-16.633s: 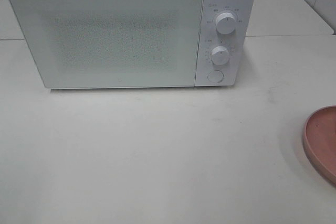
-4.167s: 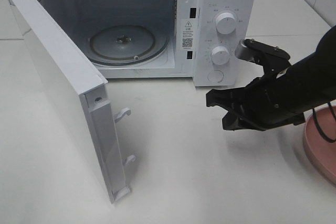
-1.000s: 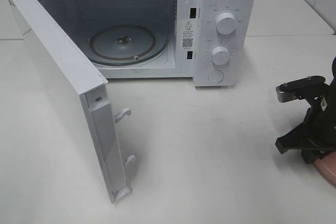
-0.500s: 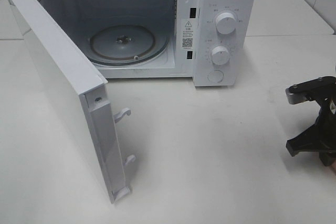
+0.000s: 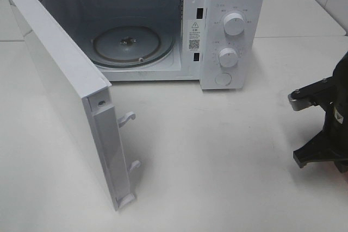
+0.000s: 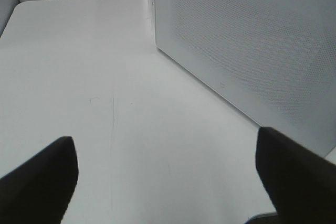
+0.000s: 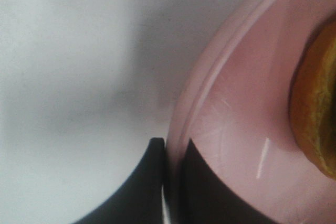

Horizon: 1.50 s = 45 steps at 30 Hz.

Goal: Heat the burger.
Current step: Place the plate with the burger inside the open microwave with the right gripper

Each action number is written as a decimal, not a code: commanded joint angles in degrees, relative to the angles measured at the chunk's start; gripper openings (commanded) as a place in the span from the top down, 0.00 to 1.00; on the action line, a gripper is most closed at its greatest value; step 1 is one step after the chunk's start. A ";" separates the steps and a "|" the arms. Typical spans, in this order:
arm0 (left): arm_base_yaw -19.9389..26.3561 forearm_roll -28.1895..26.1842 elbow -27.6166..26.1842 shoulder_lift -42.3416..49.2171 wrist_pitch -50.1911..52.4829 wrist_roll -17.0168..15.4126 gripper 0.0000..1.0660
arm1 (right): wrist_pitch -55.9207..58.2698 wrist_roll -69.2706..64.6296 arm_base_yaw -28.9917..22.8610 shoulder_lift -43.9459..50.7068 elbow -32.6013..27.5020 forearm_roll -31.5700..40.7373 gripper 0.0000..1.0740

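Observation:
In the right wrist view the burger [image 7: 315, 108] shows only as an edge of golden-brown bun, lying on the pink plate [image 7: 236, 108]. My right gripper [image 7: 172, 148] straddles the plate's rim, one finger [image 7: 142, 187] outside and one inside, closed against it. In the exterior view the right arm [image 5: 326, 129] is low at the table's right edge and hides the plate and burger. The left gripper [image 6: 168, 177] is open and empty, well above the table beside the microwave door [image 6: 236, 51].
The white microwave [image 5: 231, 31] stands at the back. Its door [image 5: 60, 91] is swung wide open to the front left. The glass turntable [image 5: 128, 44] inside holds nothing. White table [image 5: 217, 161] lies between the microwave and the right arm.
The microwave door was shut at first and now stands open. The right arm has moved from in front of the microwave to the right edge over the plate, shifting only slightly in the last second.

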State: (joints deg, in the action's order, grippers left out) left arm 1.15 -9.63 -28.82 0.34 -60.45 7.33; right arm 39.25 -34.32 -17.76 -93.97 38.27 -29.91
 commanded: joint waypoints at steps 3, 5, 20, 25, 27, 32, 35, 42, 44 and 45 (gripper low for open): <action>0.06 -0.34 0.17 1.15 0.86 -0.06 0.21 | 5.27 -1.83 -3.38 4.35 -0.17 -4.98 1.00; 0.06 -0.34 0.17 1.15 0.86 -0.06 0.21 | 7.22 -1.89 -4.70 5.33 -0.17 -5.90 1.00; 0.06 -0.34 0.17 1.15 0.86 -0.06 0.21 | 12.43 -3.38 -15.07 13.87 -5.27 -7.45 1.00; 0.06 -0.34 0.17 1.15 0.86 -0.06 0.21 | 14.27 -3.32 -19.19 16.79 -6.42 -7.45 1.00; 0.06 -0.34 0.17 1.15 0.86 -0.06 0.21 | 14.55 -3.32 -20.11 17.36 -6.65 -7.51 1.00; 0.06 -0.34 0.17 1.15 0.86 -0.06 0.21 | 17.30 -2.41 -25.44 19.14 -6.82 -7.68 1.00; 0.06 -0.34 0.17 1.15 0.86 -0.06 0.21 | 17.53 -1.32 -27.90 19.25 -6.82 -7.68 1.00; 0.06 -0.34 0.17 1.15 0.86 -0.06 0.21 | 17.19 2.35 -33.12 19.25 -6.82 -7.73 1.00; 0.06 -0.34 0.17 1.15 0.86 -0.06 0.21 | 16.90 3.21 -33.63 19.25 -6.82 -7.79 1.00; 0.06 -0.34 0.17 1.15 0.86 -0.06 0.21 | 16.44 4.76 -34.55 19.25 -6.82 -8.59 1.00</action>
State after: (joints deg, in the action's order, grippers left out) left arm 1.15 -9.63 -28.82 0.34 -60.39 7.33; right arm 54.49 -31.28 -51.68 -75.29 31.63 -34.49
